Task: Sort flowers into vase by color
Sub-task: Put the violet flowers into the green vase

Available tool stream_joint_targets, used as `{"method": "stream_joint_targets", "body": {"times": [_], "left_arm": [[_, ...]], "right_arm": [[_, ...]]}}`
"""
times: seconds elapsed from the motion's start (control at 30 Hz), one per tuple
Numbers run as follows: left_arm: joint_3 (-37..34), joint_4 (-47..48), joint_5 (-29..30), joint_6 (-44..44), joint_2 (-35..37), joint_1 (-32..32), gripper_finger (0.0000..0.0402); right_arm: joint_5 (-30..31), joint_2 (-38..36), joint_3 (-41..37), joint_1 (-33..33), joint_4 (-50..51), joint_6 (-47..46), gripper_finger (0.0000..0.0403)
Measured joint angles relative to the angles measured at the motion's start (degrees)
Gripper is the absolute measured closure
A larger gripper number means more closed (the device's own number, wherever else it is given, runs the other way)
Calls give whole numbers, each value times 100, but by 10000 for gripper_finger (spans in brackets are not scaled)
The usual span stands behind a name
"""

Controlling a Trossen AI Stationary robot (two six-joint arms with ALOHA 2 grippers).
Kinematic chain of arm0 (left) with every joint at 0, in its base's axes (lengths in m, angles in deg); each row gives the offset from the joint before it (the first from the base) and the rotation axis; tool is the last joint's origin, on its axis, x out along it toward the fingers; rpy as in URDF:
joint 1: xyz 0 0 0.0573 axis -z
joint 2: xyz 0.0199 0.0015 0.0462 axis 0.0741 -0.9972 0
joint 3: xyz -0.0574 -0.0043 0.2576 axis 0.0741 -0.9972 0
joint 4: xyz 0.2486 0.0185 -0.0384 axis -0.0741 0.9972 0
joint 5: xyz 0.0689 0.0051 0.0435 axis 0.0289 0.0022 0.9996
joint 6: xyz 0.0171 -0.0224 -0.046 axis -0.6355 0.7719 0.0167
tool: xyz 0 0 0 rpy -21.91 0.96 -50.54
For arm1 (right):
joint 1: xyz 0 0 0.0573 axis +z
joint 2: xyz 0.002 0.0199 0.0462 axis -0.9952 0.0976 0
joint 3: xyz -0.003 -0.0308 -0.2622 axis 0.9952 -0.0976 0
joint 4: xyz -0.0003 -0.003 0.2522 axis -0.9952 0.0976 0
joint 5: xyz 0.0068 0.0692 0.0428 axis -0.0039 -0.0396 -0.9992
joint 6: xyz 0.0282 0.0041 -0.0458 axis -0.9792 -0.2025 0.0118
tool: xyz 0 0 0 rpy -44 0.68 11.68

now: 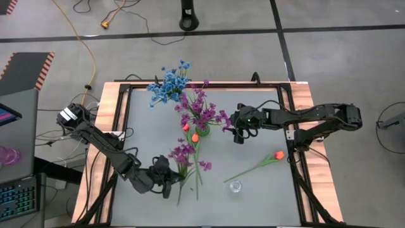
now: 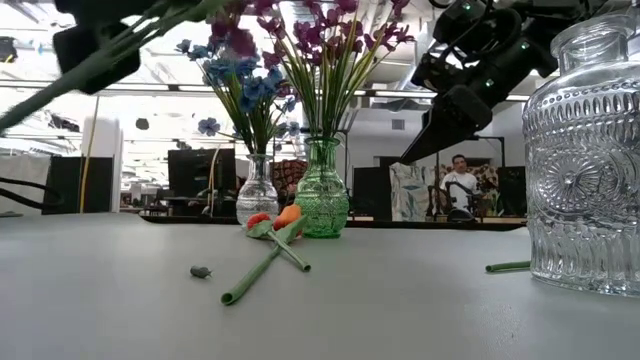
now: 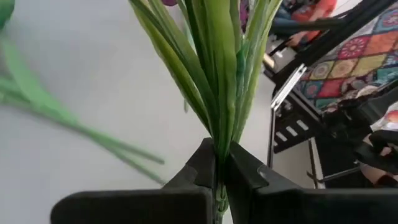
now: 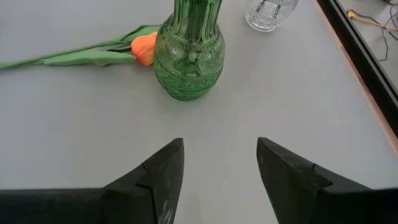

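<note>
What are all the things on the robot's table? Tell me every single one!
Green vase: one, table middle, holding purple flowers.
Clear vase: one, far side, holding blue flowers.
Empty clear vase: one, near edge.
Orange tulips: two beside the green vase, one lying at right.
Purple sprig: one, held.
Table: grey top.
Left gripper: shut on the purple sprig's stems.
Right gripper: open, right of the green vase.
</note>
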Motion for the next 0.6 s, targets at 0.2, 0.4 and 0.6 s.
{"method": "stream_joint_targets", "body": {"times": [0.2,0.4,0.6], "left_arm": [[0,-379,592,-840,1,-1,401],[0,-924,1091,-1736,4,-146,401],[2,-1453,1213,-2497,-80,-473,401]], "right_arm": [[-69,-391,0,266,7,-181,175],[-411,-950,0,642,-18,-591,175],[-750,-1201,0,1049,-119,-1183,175]]}}
